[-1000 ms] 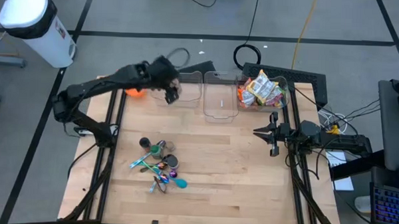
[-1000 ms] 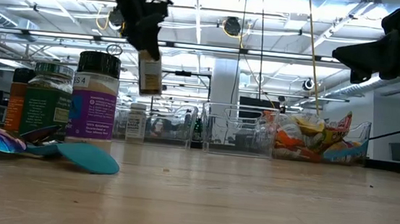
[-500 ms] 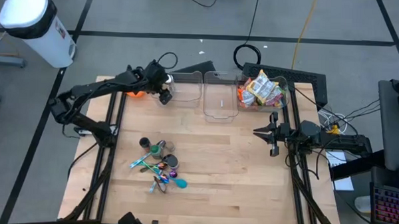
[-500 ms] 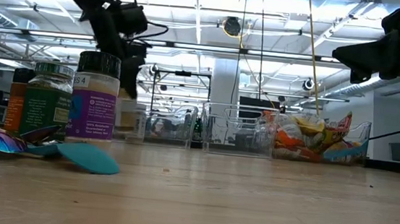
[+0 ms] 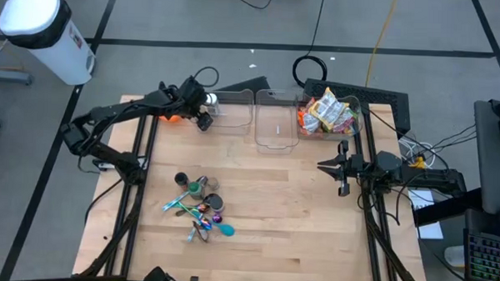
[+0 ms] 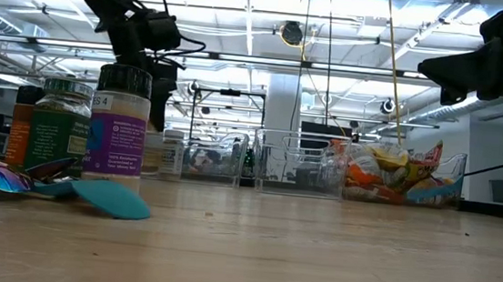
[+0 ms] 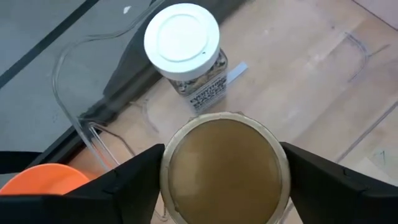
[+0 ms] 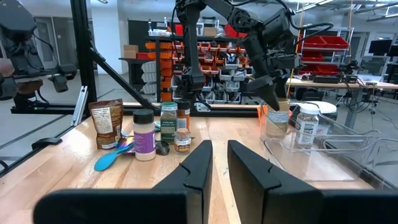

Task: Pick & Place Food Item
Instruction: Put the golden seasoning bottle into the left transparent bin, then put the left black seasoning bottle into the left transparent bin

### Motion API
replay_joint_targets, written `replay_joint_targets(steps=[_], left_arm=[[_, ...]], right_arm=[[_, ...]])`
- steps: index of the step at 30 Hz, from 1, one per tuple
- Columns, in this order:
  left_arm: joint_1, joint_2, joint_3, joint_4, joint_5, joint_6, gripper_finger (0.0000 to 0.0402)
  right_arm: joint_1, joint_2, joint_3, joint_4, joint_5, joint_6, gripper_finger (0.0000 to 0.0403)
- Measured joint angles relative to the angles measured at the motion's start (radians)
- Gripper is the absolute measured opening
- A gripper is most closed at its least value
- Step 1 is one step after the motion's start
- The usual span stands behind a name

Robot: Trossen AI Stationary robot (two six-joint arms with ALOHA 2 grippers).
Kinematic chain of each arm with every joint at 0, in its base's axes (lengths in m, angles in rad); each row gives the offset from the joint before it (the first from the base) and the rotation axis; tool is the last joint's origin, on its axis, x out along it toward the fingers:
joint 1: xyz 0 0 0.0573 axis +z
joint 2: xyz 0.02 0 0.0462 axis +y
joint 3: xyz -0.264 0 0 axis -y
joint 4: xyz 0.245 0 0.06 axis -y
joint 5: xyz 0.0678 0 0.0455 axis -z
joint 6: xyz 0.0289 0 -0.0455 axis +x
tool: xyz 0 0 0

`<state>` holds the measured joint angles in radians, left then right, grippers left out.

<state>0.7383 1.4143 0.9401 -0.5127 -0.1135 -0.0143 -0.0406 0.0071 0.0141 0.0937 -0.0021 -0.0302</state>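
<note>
A small jar with a tan lid stands upright in the far-left clear bin, beside a white-lidded jar. My left gripper is over that bin, its two fingers opening to release the tan-lidded jar. In the low view the jar shows under the gripper, partly hidden by nearer spice jars. My right gripper hovers shut at the table's right side, level, with nothing in it. My left gripper is letting go of the tan-lidded jar between its two fingers, one on each side of the lid's rim. The fingers come from above, slanting down toward the far edge. The jar stays upright, its base down at the bin's floor; whether it rests there is hidden.
An orange object lies left of the bin. A second clear bin and a bin of snack packets line the far edge. Spice jars and spoons cluster at the near left; bare wood lies in the middle.
My left gripper has come down and a little toward the table's left edge, lowering the tan-lidded jar from well above the table into the far-left bin beside the white-lidded jar. In the last half second it has barely moved.
</note>
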Motion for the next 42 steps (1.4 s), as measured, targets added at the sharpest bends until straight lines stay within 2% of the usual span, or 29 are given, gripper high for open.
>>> replay_joint_targets(steps=[5, 17, 24, 30, 37, 42], left_arm=[[0.0, 0.0, 0.0, -0.004, -0.001, -0.01, 0.0328], [0.0, -0.002, 0.0, 0.037, -0.003, 0.009, 0.03], [0.0, -0.026, 0.0, 0.05, -0.019, 0.01, 0.0308], [0.0, -0.096, 0.0, 0.047, -0.019, 0.005, 0.0316], [-0.008, -0.213, 0.0, 0.048, -0.014, -0.082, 0.0303], [-0.037, -0.288, 0.0, 0.094, 0.04, -0.102, 0.03]], right_arm=[[0.0, 0.0, 0.0, 0.0, 0.0, 0.0, 0.0043], [0.0, 0.0, 0.0, 0.0, 0.0, 0.0, 0.0043], [0.0, 0.0, 0.0, 0.0, 0.0, 0.0, 0.0043], [0.0, 0.0, 0.0, 0.0, 0.0, 0.0, 0.0043], [0.0, 0.0, 0.0, 0.0, 0.0, 0.0, 0.0043], [0.0, 0.0, 0.0, 0.0, 0.0, 0.0, 0.0043]])
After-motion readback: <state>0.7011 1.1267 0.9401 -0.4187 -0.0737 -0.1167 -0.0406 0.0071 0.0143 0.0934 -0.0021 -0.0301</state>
